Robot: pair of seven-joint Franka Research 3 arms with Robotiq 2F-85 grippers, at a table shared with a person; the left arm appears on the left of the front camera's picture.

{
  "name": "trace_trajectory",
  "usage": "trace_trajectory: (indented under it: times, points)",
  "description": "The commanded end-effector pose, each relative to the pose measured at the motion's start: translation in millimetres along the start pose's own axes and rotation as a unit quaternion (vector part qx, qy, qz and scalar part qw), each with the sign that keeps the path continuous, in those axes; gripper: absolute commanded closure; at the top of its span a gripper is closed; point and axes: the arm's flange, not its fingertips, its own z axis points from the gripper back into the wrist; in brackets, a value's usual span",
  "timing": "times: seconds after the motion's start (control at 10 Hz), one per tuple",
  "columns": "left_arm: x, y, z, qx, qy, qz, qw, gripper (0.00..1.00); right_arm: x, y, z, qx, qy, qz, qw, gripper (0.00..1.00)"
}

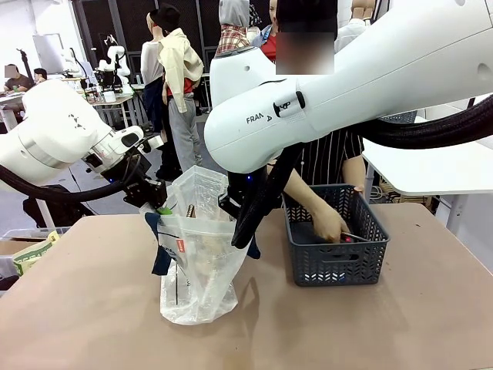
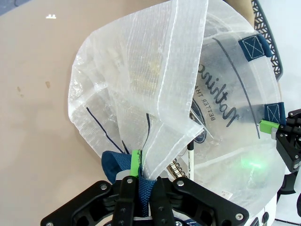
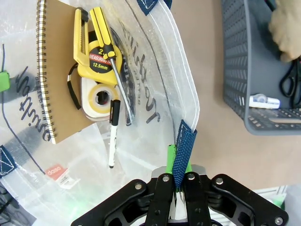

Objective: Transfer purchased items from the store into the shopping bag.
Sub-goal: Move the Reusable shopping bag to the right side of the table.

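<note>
Left pincer [image 2: 139, 172], right pincer [image 3: 178, 169]: each clamped on a shopping bag [image 1: 196, 270] handle, mouth spread between them | purchased items [image 3: 96, 59] inside, bag upright on desk [image 1: 77, 324] | basket [image 1: 331, 274] lies rightward; person's hand [image 1: 330, 223] nearest.

I see crinkly translucent woven plastic on the shopping bag [image 1: 196, 262], rough webbing on its handle [image 3: 184, 146], a matt kraft-paper notebook [image 3: 56, 70] cover, wire-bound, a matt plastic basket [image 1: 335, 266], a smooth matt counter [image 1: 85, 308].

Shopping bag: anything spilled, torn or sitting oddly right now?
Nothing stands out. The shopping bag hangs open between the left gripper and right gripper, each shut on a navy handle. Spiral notebook, tape measure, screwdriver, marker and tape roll lie inside; no tear or spill visible.
</note>
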Motion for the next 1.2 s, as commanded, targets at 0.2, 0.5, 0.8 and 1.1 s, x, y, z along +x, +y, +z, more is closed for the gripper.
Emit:
trace_trajectory:
  times: [0.2,0.5,0.8,1.1]
  points:
    - [-1.8,0.2,1.2,-0.001,-0.002,0.002,1.0,1.0,-1.8,-0.4,-1.4,0.0,0.0,0.0,1.0,1.0]
    - [-1.8,0.2,1.2,-0.001,-0.002,0.002,1.0,1.0,-1.8,-0.4,-1.4,0.0,0.0,0.0,1.0,1.0]
    - [-1.8,0.2,1.2,-0.001,-0.002,0.002,1.0,1.0,-1.8,-0.4,-1.4,0.0,0.0,0.0,1.0,1.0]
    - [-1.8,0.2,1.2,-0.001,-0.002,0.002,1.0,1.0,-1.8,-0.4,-1.4,0.0,0.0,0.0,1.0,1.0]
